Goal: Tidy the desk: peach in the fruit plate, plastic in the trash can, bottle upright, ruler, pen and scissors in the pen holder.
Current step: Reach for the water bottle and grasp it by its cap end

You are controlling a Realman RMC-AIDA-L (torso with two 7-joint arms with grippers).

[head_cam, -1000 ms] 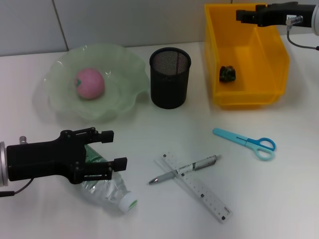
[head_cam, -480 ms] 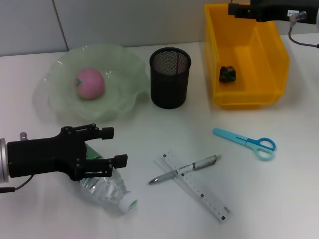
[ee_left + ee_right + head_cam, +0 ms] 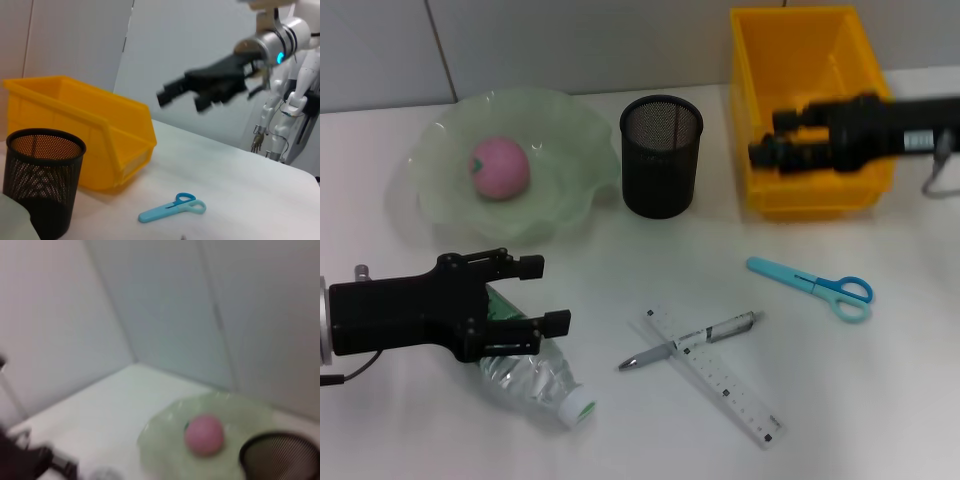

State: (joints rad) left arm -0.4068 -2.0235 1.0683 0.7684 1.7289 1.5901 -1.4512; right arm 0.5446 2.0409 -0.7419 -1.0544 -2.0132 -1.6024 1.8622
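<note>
Nearest you, the left gripper (image 3: 525, 293) hovers with jaws spread above the lying bottle (image 3: 535, 372), holding nothing. Beyond the pen holder (image 3: 661, 155), your right gripper (image 3: 770, 150) has swung sideways over the trash can (image 3: 810, 110), jaws apart and empty: plastic apparently delivered.

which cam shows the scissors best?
Head view: the scissors lie whole on the table, unobstructed, between the yellow bin and the ruler. The left wrist view also shows them, low and side-on. The right wrist view doesn't show them.
</note>
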